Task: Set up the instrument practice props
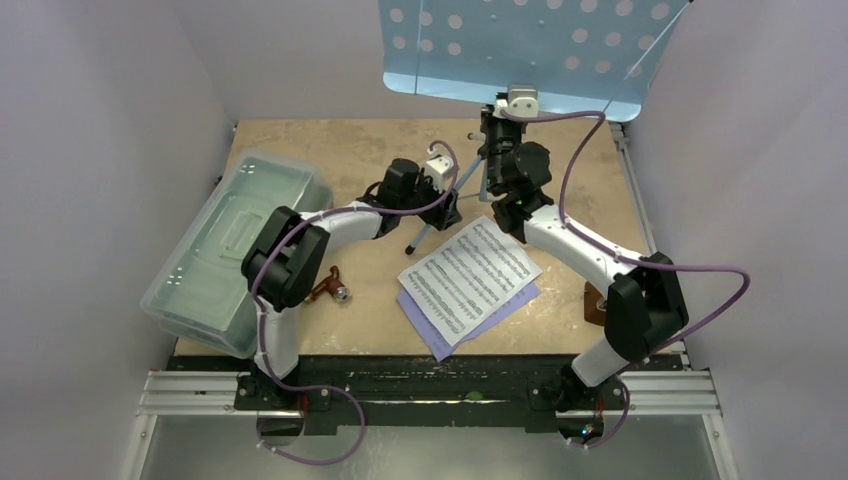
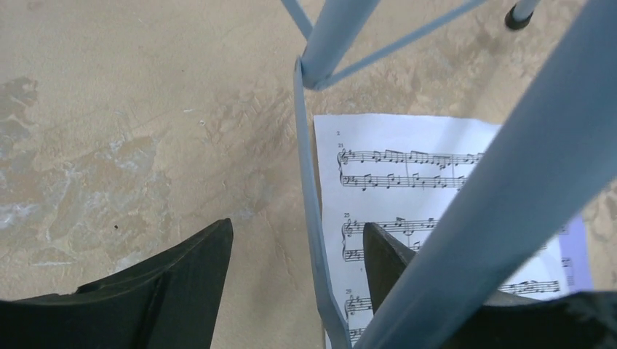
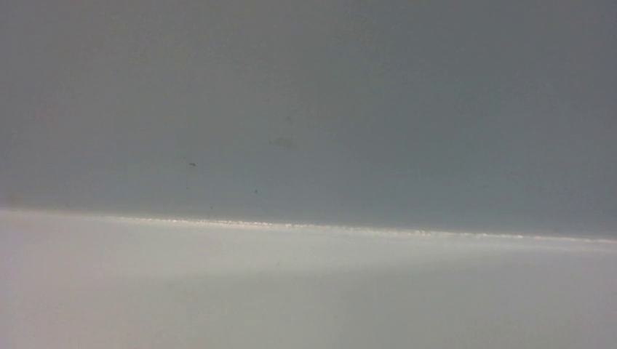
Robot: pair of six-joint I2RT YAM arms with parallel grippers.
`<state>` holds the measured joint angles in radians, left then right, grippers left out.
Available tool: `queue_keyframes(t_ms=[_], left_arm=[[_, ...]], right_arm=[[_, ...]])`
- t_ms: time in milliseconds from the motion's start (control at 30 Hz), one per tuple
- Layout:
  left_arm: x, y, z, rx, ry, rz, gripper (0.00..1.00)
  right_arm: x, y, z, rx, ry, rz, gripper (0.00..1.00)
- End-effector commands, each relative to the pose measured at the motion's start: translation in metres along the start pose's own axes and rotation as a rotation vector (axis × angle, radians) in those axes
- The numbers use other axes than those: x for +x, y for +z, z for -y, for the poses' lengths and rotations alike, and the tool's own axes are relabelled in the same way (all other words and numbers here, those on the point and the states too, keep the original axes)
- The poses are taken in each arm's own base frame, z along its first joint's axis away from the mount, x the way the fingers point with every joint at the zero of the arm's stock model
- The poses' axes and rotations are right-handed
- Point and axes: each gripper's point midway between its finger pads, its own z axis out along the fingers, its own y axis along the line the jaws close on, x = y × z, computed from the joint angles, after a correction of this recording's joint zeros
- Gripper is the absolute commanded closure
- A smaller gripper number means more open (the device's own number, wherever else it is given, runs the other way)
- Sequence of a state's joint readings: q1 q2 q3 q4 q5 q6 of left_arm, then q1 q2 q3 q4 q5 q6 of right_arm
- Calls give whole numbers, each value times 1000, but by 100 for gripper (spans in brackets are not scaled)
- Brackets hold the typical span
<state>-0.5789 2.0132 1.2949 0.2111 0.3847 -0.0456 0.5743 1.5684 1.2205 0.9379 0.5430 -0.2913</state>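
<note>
On the tan desk [image 1: 350,150] the music stand [image 1: 520,40] rises at twelve o'clock, sheet-music pages [image 1: 470,275] flat toward six; the left claw [image 2: 297,229] spread astride a leg brace [image 2: 311,189]; whether the right claw [image 1: 492,128] under the panel grips, I cannot tell; steadying the mast before shifting legs seems wise.

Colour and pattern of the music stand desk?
The music stand desk is light blue with round perforations; best in the top external view.
</note>
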Motion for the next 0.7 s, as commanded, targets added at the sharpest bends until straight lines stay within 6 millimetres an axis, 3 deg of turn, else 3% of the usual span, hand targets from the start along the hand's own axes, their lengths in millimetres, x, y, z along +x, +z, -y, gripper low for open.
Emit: queue_keyframes(t_ms=[0,133,233,433,567,667], left_arm=[[-90,-35,14,10,-72,273,32],[-123,-55,25,33,-90,403,26],[-143,-62,31,43,-79,463,27],[-144,-36,43,46,-34,441,32],[-139,-20,31,-1,-47,422,34],[-142,-10,17,-55,-25,396,45]], right_arm=[[-142,-1,38,112,253,334,100],[-138,3,33,102,245,316,100],[-136,5,33,107,254,310,100],[-130,12,29,126,262,285,100],[-130,15,28,144,269,274,100],[-125,17,26,153,268,253,100]])
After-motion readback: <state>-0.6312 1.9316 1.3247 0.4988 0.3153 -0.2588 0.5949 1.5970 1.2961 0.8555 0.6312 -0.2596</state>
